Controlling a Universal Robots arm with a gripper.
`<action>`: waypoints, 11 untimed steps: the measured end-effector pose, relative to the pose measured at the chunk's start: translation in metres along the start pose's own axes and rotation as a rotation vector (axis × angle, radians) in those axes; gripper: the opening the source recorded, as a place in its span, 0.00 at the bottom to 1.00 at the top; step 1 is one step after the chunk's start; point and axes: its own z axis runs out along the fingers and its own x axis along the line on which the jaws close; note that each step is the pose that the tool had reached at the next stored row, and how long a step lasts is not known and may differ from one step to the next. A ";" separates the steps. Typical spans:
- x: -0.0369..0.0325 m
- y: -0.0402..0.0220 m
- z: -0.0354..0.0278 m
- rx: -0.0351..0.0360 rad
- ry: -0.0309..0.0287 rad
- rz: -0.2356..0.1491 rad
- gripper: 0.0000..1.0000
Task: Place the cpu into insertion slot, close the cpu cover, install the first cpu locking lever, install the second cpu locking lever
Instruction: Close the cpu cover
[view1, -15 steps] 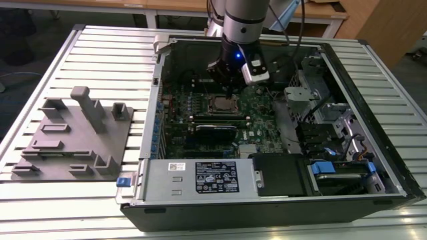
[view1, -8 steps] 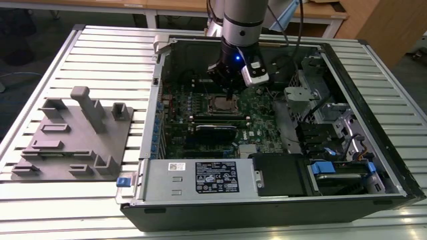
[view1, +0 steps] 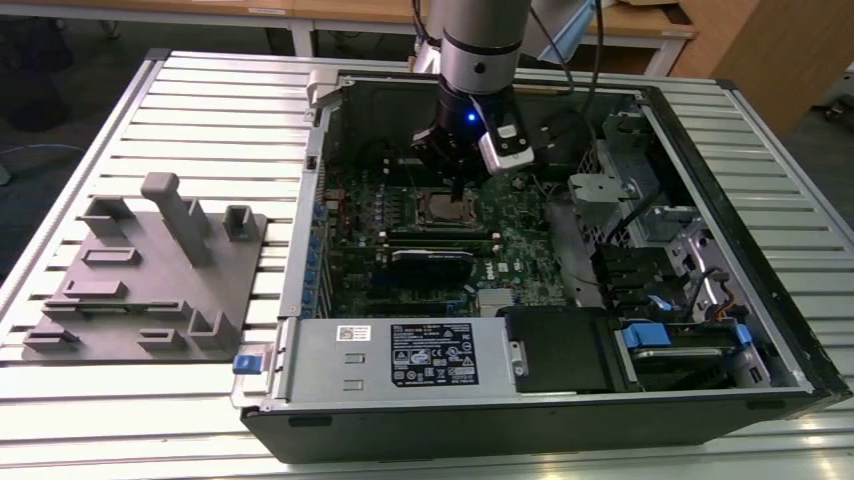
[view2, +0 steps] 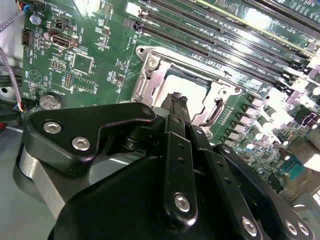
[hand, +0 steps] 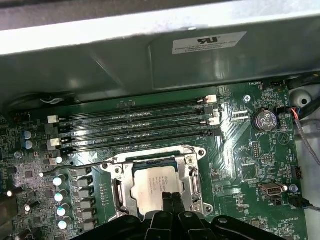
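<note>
The cpu (hand: 152, 187) lies flat in the insertion slot (hand: 120, 192) on the green motherboard (view1: 514, 245), its silver-grey top showing. The cpu cover (hand: 192, 177) is down around it as a silvery frame; in the second wrist view the cpu cover (view2: 150, 75) frames the cpu (view2: 187, 82). A thin wire locking lever (hand: 70, 166) sticks out sideways from the socket's corner. My gripper (hand: 170, 196) is shut, its thin black tips together over the cpu's near edge; whether they touch it is unclear. In the exterior view the gripper (view1: 461, 190) hangs just above the socket (view1: 447, 208).
Long black memory slots (hand: 135, 125) run beside the socket, close to the case wall (hand: 150, 60). A coin battery (hand: 264, 120) sits further along the board. A black card (view1: 434, 258), the power supply (view1: 387, 355) and drive bays (view1: 667, 340) crowd the case. A grey fixture plate (view1: 147, 270) lies outside.
</note>
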 end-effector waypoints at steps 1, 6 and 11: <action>0.0000 0.0000 0.0001 -0.0001 0.0000 0.000 0.11; 0.0046 -0.0007 0.0002 -0.0004 -0.0004 0.000 0.11; 0.0091 -0.0014 0.0005 -0.0002 -0.0007 0.000 0.11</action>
